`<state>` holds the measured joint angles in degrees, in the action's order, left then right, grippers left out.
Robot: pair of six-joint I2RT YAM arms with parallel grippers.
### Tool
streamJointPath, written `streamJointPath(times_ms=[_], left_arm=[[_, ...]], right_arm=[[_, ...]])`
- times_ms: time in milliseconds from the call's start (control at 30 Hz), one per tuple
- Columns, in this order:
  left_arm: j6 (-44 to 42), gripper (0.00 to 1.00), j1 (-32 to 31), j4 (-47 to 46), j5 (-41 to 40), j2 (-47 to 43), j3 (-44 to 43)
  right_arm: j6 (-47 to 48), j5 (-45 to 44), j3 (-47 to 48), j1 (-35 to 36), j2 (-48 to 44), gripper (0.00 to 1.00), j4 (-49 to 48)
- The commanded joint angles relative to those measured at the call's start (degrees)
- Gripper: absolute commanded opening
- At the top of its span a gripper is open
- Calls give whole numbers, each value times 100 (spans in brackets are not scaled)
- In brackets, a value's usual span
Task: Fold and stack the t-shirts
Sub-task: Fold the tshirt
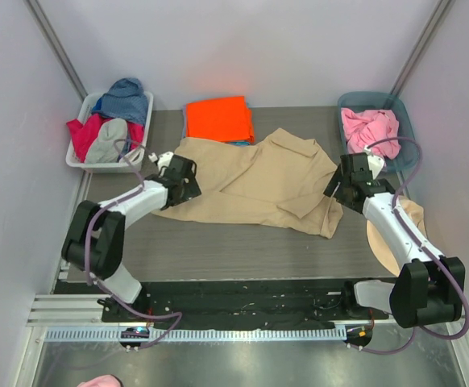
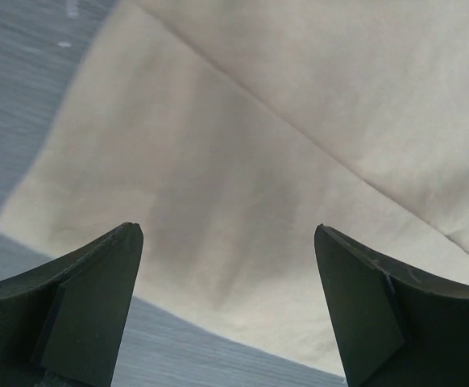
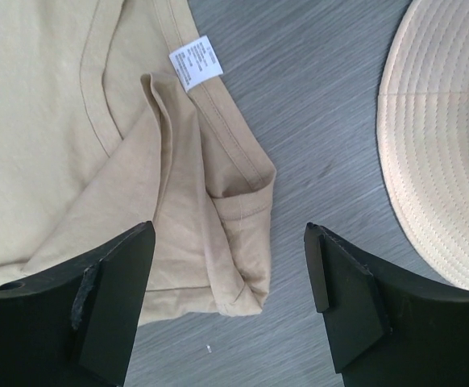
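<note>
Folding looks to be the step in hand: the tan shirt (image 1: 255,181) lies rumpled and half doubled across the middle of the counter (image 1: 218,250), with a sunhat (image 3: 444,145) just beside it on the right. The left hand (image 2: 228,238) hovers wide open over the shirt's left edge, gripping nothing. The right hand (image 3: 230,234), equally open and empty, hangs above the bunched corner near the label. Each probably needs a fresh pinch on an edge next. Behind lies a folded orange shirt (image 1: 218,118). Farthest back, a white bin (image 1: 73,160) holds blue, red and grey garments (image 1: 109,121), and a teal bin (image 1: 408,121) holds a pink shirt (image 1: 369,129).
</note>
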<state>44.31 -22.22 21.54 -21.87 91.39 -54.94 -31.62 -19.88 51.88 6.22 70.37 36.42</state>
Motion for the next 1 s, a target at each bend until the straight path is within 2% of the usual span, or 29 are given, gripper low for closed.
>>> streamJointPath(times_ms=[0, 100, 200, 533, 767, 900, 967], left_arm=[[-317, 92, -353, -221, -300, 736, -893], [-599, 92, -441, 174, -546, 1265, -1491], [-740, 92, -450, 324, -635, 1468, -1739], [-626, 95, -319, 641, -582, 1969, -1784], [-389, 95, 234, 729, -29, 2251, -1687], [-310, 95, 472, 720, -11, 2041, -1450], [-336, 91, 621, 641, 165, 1970, -1319]], right_arm=[[41, 151, -46, 2, -172, 83, -4], [50, 160, -90, 11, -225, 83, -4], [59, 186, -152, 11, -234, 83, -21], [94, 248, -196, 2, -269, 83, -57], [103, 248, -231, 2, -331, 83, -48], [103, 274, -222, 11, -313, 83, -39], [103, 309, -222, 2, -287, 83, -39]])
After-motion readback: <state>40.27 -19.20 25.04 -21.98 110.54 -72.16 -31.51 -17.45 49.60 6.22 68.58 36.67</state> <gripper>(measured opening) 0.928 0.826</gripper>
